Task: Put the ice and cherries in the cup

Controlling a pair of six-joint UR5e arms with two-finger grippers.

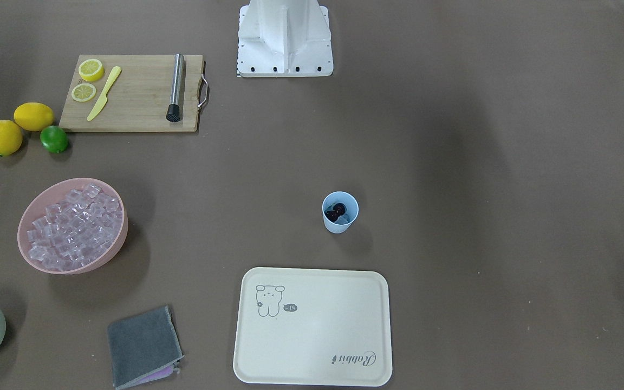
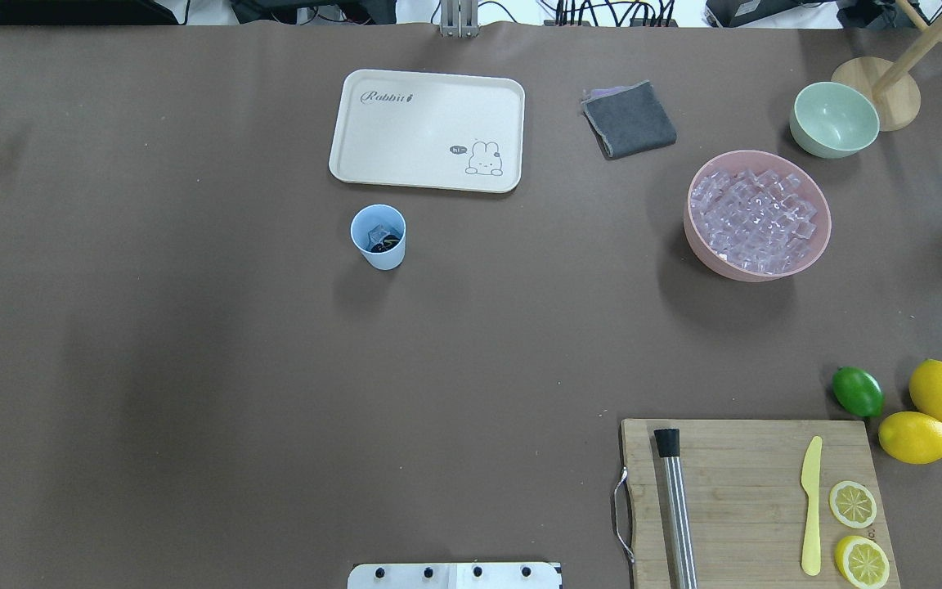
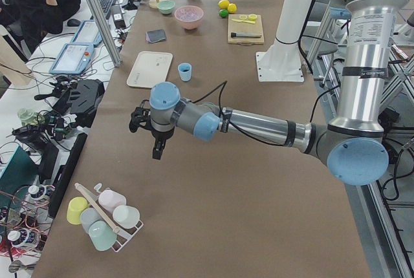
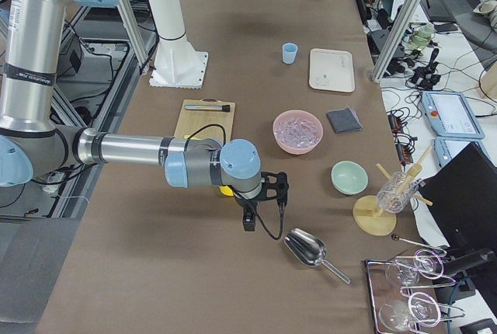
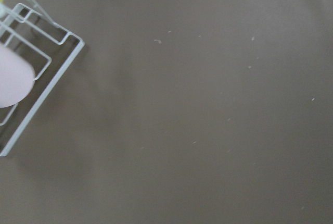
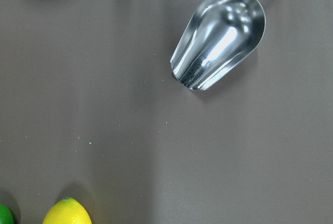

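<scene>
The light blue cup (image 1: 340, 213) (image 2: 378, 239) stands upright on the brown table, just on the robot's side of the cream tray. Dark cherries (image 1: 336, 211) (image 2: 387, 241) lie inside it, with something clear and glassy beside them. A heap of ice (image 1: 73, 225) (image 2: 753, 214) fills the pink bowl (image 1: 111, 254). My left gripper (image 3: 158, 150) hangs over bare table far from the cup, near a rack of cups. My right gripper (image 4: 248, 222) hovers by a metal scoop. Each shows only in a side view, but both are wide open.
A cream tray (image 2: 405, 168), a grey cloth (image 2: 629, 119) and a pale green bowl (image 2: 834, 119) lie at the far side. The cutting board (image 2: 733, 458) carries a muddler, a yellow knife and lemon slices, with lemons and a lime (image 2: 857, 391) beside it. A metal scoop (image 6: 218, 39) lies right.
</scene>
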